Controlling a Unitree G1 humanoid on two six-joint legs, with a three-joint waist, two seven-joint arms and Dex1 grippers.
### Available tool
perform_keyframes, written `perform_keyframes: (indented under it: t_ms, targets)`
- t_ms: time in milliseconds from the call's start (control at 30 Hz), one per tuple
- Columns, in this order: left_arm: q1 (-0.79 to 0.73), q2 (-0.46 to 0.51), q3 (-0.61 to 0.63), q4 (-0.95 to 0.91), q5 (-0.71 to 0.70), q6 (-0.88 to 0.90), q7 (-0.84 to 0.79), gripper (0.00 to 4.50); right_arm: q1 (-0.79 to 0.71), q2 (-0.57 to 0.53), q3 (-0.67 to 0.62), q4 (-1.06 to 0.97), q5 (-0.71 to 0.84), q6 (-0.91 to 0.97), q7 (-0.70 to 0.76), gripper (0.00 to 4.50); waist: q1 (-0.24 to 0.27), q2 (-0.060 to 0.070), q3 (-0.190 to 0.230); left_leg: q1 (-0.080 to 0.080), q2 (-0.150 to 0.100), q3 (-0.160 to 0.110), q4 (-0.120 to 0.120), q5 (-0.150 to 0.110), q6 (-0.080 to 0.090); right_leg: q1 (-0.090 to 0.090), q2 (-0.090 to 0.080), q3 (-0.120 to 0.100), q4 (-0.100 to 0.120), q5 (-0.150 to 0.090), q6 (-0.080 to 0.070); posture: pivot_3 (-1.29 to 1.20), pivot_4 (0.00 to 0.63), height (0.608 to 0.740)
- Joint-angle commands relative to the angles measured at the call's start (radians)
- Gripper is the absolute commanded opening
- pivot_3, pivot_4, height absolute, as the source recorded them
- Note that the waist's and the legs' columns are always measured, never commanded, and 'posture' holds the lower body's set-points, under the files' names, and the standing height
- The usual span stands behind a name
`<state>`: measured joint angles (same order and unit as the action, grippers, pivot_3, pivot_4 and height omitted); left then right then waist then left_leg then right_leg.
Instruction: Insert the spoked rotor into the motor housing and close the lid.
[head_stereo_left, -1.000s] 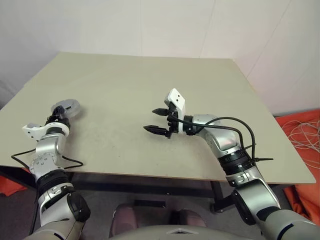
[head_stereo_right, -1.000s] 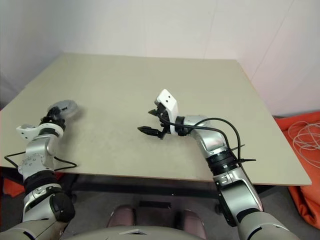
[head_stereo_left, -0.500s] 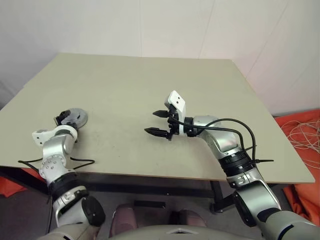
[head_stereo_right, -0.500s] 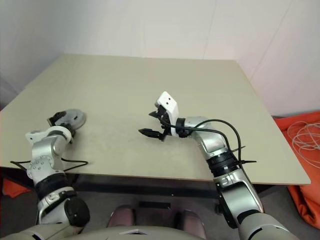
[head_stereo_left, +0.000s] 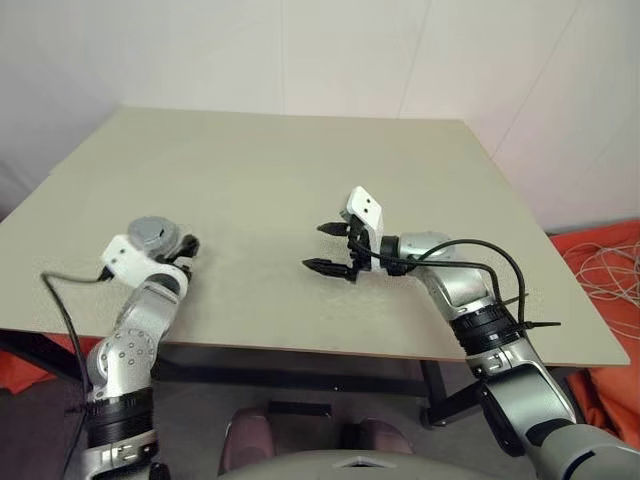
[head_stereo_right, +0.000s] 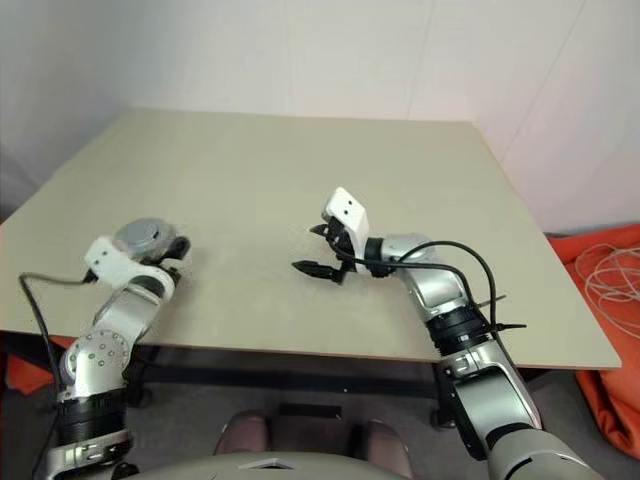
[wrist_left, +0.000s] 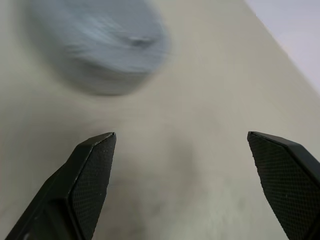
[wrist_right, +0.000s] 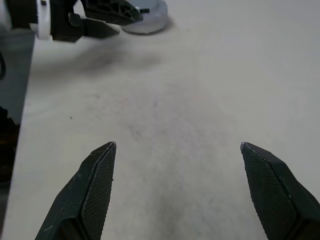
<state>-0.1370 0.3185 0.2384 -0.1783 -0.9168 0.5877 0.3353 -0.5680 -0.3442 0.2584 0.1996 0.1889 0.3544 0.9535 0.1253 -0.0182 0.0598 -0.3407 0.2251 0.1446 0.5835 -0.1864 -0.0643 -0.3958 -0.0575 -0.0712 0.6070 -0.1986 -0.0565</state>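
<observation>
table: beige, scuffed | wall: white | left hand: spread | right hand: spread

The left gripper now stands with its fingers wide apart, having let go of the grey closed motor housing and swung toward the table's middle, so the housing lies just beyond its fingertips, clear of both.

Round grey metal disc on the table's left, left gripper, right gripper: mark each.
Round grey metal disc (head_stereo_left: 152, 232), left eye view, its top face.
Left gripper (wrist_left: 192, 187), left wrist view, midway between open fingertips.
Right gripper (head_stereo_left: 321, 247), left eye view, midway between open fingertips.
</observation>
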Motion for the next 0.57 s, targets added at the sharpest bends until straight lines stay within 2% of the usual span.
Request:
perform_keyframes:
  t_ms: [33, 100, 200, 433, 567]
  targets:
    - [-0.019, 0.127, -0.174, -0.04, 0.264, -0.076, -0.206, 4.49, 0.001, -0.009, -0.044, 0.038, -0.005, -0.067, -0.018, 4.5, -0.003, 0.001, 0.0, 0.001, 0.0, 0.0, 0.0, 0.0, 0.0, 0.0, 0.0, 0.0, 0.0, 0.0, 0.0, 0.0, 0.0, 0.74]
    - [-0.04, 0.172, -0.216, 0.004, 0.365, -0.165, -0.311, 4.49, 0.005, -0.01, -0.066, 0.081, -0.004, -0.109, -0.026, 4.5, -0.004, 0.002, 0.0, 0.001, 0.0, 0.0, 0.0, 0.0, 0.0, 0.0, 0.0, 0.001, 0.0, 0.0, 0.0, 0.0, 0.0, 0.74]
    - [-0.069, 0.201, -0.214, 0.092, 0.453, -0.28, -0.436, 4.49, 0.009, -0.015, -0.107, 0.148, 0.005, -0.173, -0.033, 4.5, -0.005, 0.005, 0.0, 0.002, 0.0, 0.0, 0.0, 0.0, 0.0, 0.0, 0.0, 0.001, 0.001, 0.0, -0.001, 0.0, 0.0, 0.74]
    - [-0.1, 0.208, -0.175, 0.369, 0.533, -0.628, -0.79, 4.49, 0.03, -0.02, -0.206, 0.308, 0.042, -0.324, 0.005, 4.5, -0.006, 0.008, 0.0, 0.002, -0.001, 0.002, -0.002, -0.001, 0.001, 0.0, 0.0, 0.002, 0.001, 0.001, -0.002, 0.0, 0.0, 0.74]
    - [-0.099, 0.216, -0.186, 0.439, 0.559, -0.727, -0.943, 4.49, 0.051, -0.014, -0.217, 0.318, 0.045, -0.359, 0.036, 4.5, -0.005, 0.008, 0.0, 0.002, -0.001, 0.002, -0.003, -0.001, 0.002, -0.001, 0.0, 0.002, 0.001, 0.004, -0.007, 0.0, 0.0, 0.74]
